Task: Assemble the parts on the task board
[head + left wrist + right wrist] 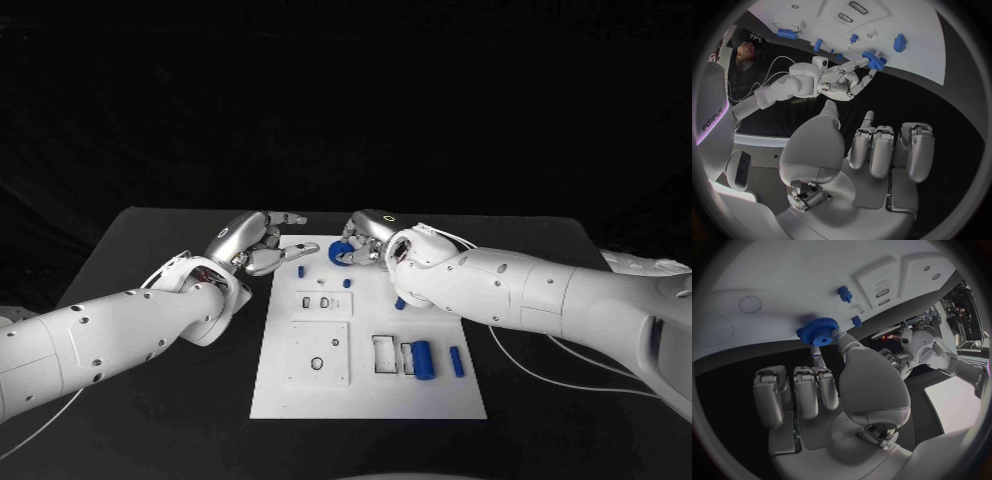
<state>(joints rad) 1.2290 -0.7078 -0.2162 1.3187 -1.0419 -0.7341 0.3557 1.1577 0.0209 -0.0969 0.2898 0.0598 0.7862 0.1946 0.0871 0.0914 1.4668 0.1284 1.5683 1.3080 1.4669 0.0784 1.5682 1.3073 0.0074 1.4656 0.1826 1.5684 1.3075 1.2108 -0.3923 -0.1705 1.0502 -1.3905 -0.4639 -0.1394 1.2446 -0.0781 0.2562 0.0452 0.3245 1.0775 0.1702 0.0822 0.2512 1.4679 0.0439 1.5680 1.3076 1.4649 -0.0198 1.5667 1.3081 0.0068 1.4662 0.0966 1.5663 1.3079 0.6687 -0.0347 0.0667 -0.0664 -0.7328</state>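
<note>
The white task board [368,385] lies in the middle of the table. At its far end my right hand [372,238] pinches a blue gear [342,252] between thumb and fingertip, just above the board's edge; the gear [819,333] and the hand [842,80] also appear in the wrist views. My left hand [257,245] hovers beside the board's far left corner, with its fingers [879,150] apart and nothing in them. Small blue pegs [302,270] [342,281] stand on the board near the hands. A blue cylinder [421,357] and a blue bar [457,361] lie nearer the front right.
Raised white blocks with slots and holes [323,303] [316,353] sit on the board's left half, and a rectangular frame [384,354] lies beside the cylinder. White cables [526,368] trail over the black table on the right.
</note>
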